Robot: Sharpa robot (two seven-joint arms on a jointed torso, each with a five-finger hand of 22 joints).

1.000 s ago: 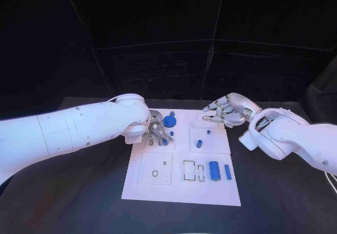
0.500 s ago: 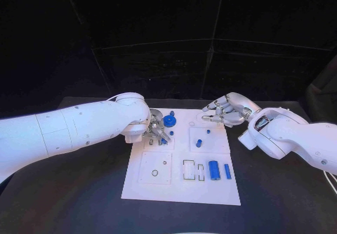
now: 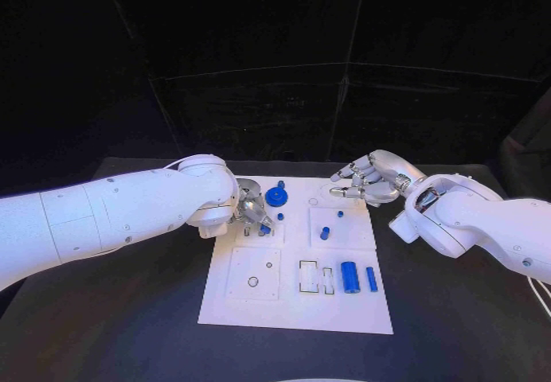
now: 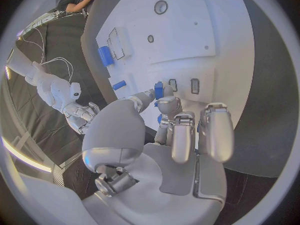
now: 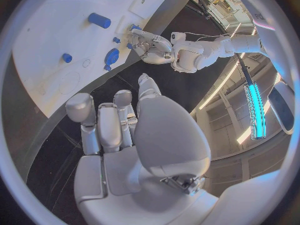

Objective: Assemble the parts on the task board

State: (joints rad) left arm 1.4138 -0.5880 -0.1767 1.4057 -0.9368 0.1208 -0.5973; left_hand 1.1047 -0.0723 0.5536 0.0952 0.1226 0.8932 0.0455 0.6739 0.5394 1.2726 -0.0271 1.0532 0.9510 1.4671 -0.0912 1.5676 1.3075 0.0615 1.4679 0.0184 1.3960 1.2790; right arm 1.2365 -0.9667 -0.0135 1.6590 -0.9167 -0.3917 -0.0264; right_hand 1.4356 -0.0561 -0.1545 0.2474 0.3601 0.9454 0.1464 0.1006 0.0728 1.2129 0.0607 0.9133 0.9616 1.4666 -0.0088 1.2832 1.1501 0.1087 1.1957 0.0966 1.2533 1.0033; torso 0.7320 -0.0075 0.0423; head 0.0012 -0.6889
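The white task board point(image 3: 287, 306) lies mid-table. My left hand point(image 3: 251, 211) hovers over its upper left panel and pinches a small blue part point(image 4: 159, 90) between thumb and a finger, just above the panel's slots. A round blue disc part point(image 3: 277, 196) stands right beside that hand. A short blue peg point(image 3: 325, 233) and a smaller one point(image 3: 341, 214) stand in the upper right panel. A thick blue cylinder point(image 3: 349, 277) and a thin blue bar point(image 3: 372, 278) lie lower right. My right hand point(image 3: 369, 179) hangs over the board's upper right corner, fingers apart and holding nothing.
The black table point(image 3: 127, 318) surrounds the board with free room on both sides and in front. The lower left panel point(image 3: 255, 274) has small holes; rectangular slots point(image 3: 310, 276) sit next to the thick cylinder. Black curtains close off the back.
My left hand has shifted only slightly over the upper left panel, and the round blue disc part still shows fully. The right hand has barely moved.
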